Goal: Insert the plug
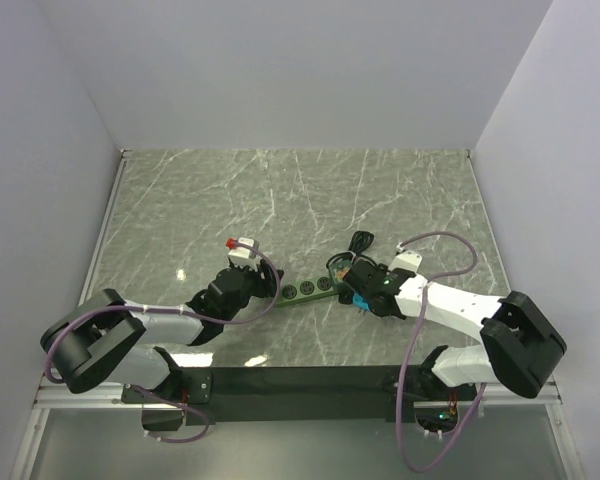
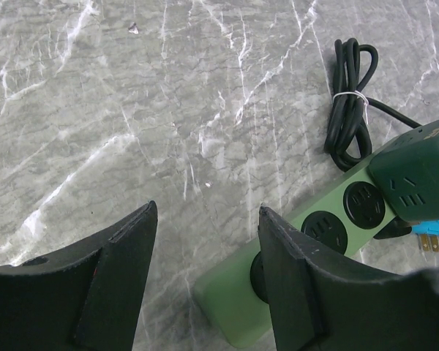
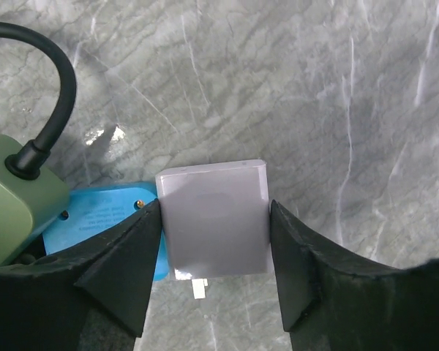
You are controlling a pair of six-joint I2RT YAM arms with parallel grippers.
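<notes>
Grey-green marble counter (image 1: 230, 190) fills the view. At its middle, a green power strip (image 1: 305, 291) lies slantwise. Just past the strip's corded end, the right tool (image 3: 214, 208) pinches a white plug (image 3: 214, 191) by its two flat sides, just beside a blue adapter (image 3: 95, 216). The left tool (image 2: 207, 210) hangs spread above the strip's other end, gripping nothing.

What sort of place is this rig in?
Likely a lab test cell: a grey-green marble-patterned tabletop boxed in by plain white walls, with a green plastic power strip and a white square plug laid out for practice.
</notes>
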